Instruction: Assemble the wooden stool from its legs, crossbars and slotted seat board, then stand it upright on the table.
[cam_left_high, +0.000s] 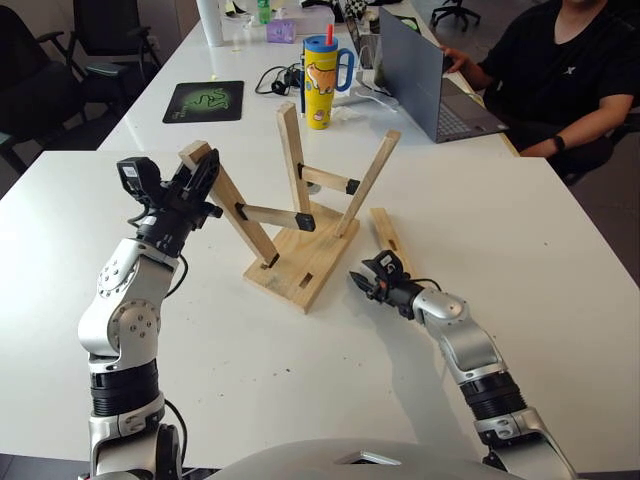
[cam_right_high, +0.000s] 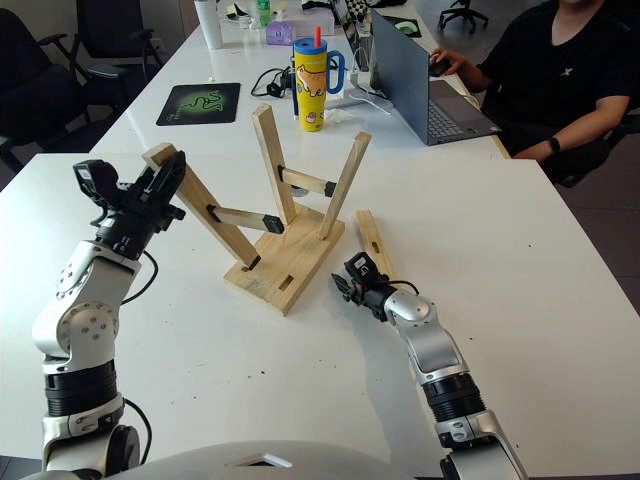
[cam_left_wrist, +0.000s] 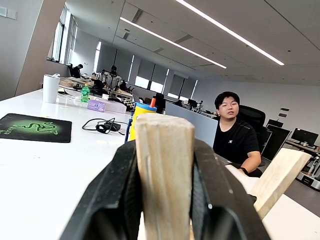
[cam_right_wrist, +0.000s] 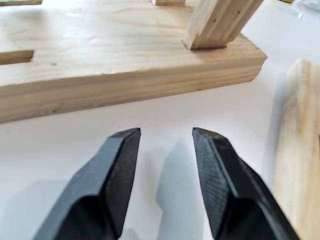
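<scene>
The left gripper (cam_left_high: 203, 172) was clenched on the top end of a tilted leg (cam_left_high: 245, 222), whose foot met the slotted seat board (cam_left_high: 290, 278) lying flat on the table (cam_left_high: 520, 250). The right gripper (cam_left_high: 360, 282) hovered low, fingers (cam_right_wrist: 120, 165) apart and empty — just beside the board's edge, near a loose leg (cam_left_high: 386, 232). Two more legs (cam_left_high: 292, 165) stood in the board, joined by a crossbar. I reckoned a hard pull on the slanted leg could lever a crossbar out — or topple the lot.
</scene>
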